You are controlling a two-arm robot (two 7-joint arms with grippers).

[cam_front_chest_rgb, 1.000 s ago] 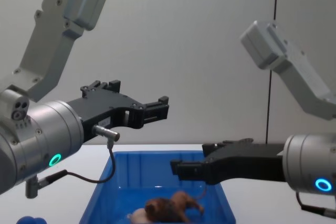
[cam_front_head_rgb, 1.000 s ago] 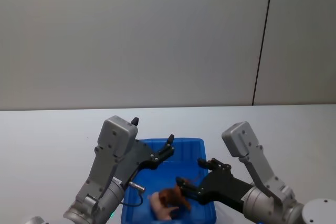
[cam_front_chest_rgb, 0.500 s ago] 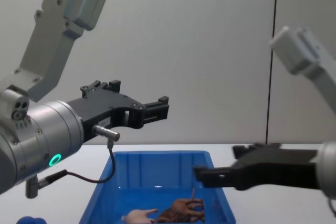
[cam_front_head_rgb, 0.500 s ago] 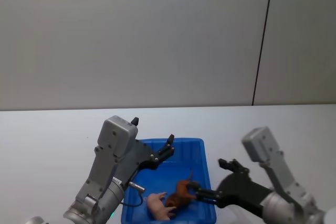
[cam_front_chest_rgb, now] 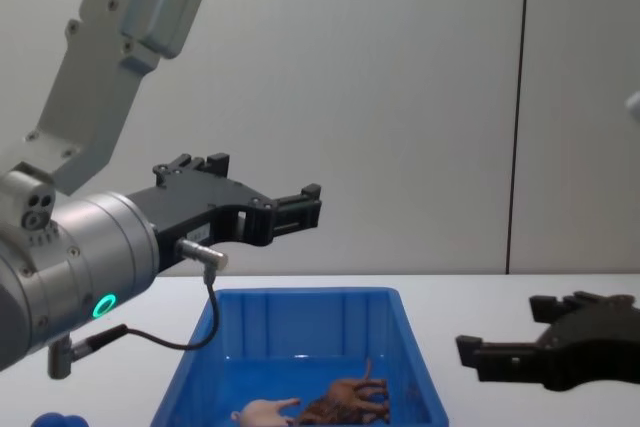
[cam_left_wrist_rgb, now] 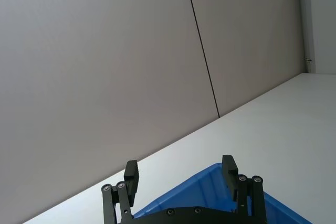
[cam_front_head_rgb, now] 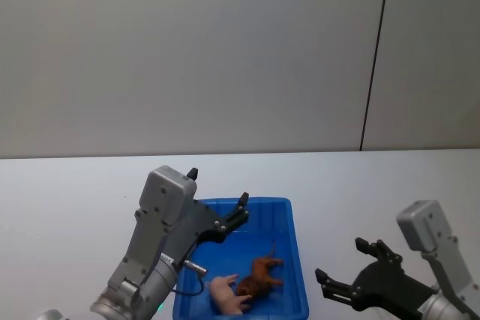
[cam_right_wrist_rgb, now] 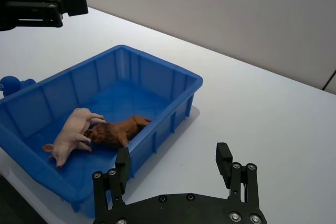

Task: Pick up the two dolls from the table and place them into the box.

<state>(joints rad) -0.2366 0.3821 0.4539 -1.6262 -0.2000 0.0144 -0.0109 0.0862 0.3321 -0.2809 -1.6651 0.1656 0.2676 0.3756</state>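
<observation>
Both dolls lie inside the blue box (cam_front_head_rgb: 262, 201) (cam_right_wrist_rgb: 157, 62) (cam_front_chest_rgb: 300, 322). The brown lion (cam_front_head_rgb: 259, 275) (cam_right_wrist_rgb: 118, 131) (cam_front_chest_rgb: 350, 402) is on its side, touching the pale pink pig (cam_front_head_rgb: 227, 294) (cam_right_wrist_rgb: 73, 132) (cam_front_chest_rgb: 262, 411) at the box's near end. My right gripper (cam_front_head_rgb: 343, 260) (cam_right_wrist_rgb: 173, 153) (cam_front_chest_rgb: 470, 352) hovers open and empty over the white table (cam_front_head_rgb: 352, 185), to the right of the box. My left gripper (cam_front_chest_rgb: 312, 205) (cam_left_wrist_rgb: 179, 166) is held open and empty above the box's far left part.
A small blue rounded object (cam_right_wrist_rgb: 10, 83) (cam_front_chest_rgb: 55, 419) sits on the table just left of the box. A grey wall with a dark vertical seam (cam_front_head_rgb: 375, 58) stands behind the table. White tabletop stretches out to the right of the box.
My right gripper has let go of the lion and drawn back out of the box to the right. The lion now lies beside the pig. The left arm has not moved.
</observation>
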